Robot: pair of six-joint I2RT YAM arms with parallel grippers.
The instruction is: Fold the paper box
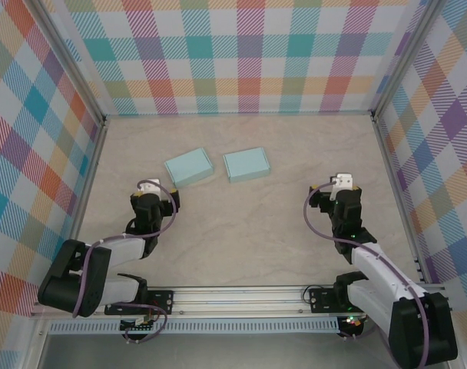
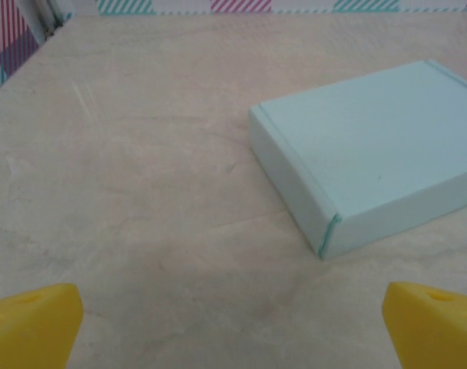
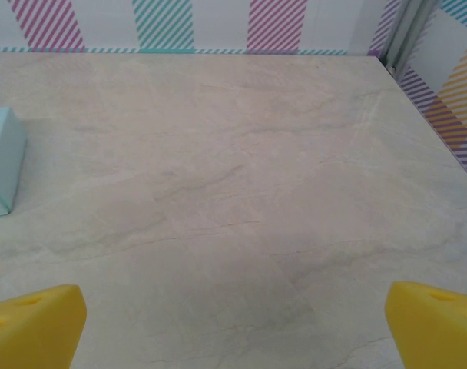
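Observation:
Two pale blue paper boxes lie flat and closed on the marble table. The left box sits just ahead and right of my left gripper; the left wrist view has it as a lidded box up and to the right of the gripper. The right box lies beside it, and its corner peeks in at the left edge of the right wrist view. My right gripper stands apart to the right. Both grippers are open with bare table between their yellow fingertips.
Checked cloth walls and metal frame posts close in the table on three sides. A rail runs along the near edge between the arm bases. Bare marble spreads between the two arms.

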